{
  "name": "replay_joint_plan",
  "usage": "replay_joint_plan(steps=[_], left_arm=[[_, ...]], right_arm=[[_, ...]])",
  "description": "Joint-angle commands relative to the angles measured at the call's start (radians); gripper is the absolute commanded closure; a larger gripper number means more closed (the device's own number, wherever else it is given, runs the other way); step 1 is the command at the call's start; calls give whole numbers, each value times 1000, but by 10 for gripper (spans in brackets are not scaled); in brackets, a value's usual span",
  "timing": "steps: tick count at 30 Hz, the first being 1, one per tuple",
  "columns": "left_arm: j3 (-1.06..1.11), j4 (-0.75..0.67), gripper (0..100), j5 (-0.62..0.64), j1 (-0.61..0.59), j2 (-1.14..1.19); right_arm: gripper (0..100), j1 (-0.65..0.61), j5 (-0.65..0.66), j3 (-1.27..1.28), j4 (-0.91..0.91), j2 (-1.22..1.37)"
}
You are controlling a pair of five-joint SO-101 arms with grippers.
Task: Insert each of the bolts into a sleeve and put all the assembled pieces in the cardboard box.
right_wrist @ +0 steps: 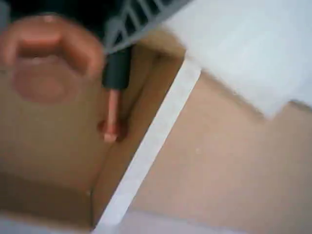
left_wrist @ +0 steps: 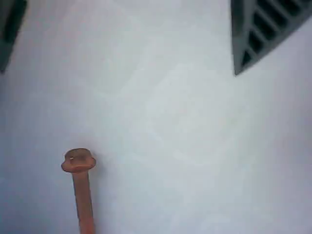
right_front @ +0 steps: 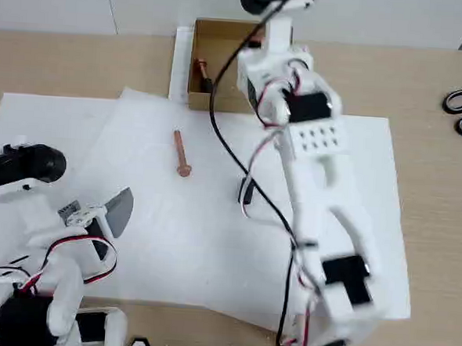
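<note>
Right gripper (right_wrist: 83,19) hung over the box (right_front: 223,51), clamping a raised bolt (right_wrist: 44,48).
A sleeved bolt (right_wrist: 114,97) lay inside by the wall; a bare bolt (right_front: 180,152) lay on the foam (right_front: 211,242) near the left gripper (left_wrist: 124,53), its jaws wide.

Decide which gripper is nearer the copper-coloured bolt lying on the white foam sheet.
Left. The left gripper sits over the white foam sheet beside the copper-coloured bolt; the right gripper is farther off, over the brown cardboard box.

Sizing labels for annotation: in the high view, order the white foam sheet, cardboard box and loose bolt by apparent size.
Largest: white foam sheet.
Then cardboard box, partly behind the right arm.
Smallest: loose bolt.
</note>
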Motion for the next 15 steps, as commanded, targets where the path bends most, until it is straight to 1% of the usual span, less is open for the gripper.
replay_joint_plan(steps=[1, 5, 15], left_arm=[[-33, 3, 720, -9, -5, 3], [-33, 3, 720, -9, -5, 3], [-27, 2, 720, -9, -5, 2]], right_arm=[[995, 8, 0, -218, -116, 182], [995, 5, 0, -373, -194, 374], [991, 4, 0, -707, -197, 733]])
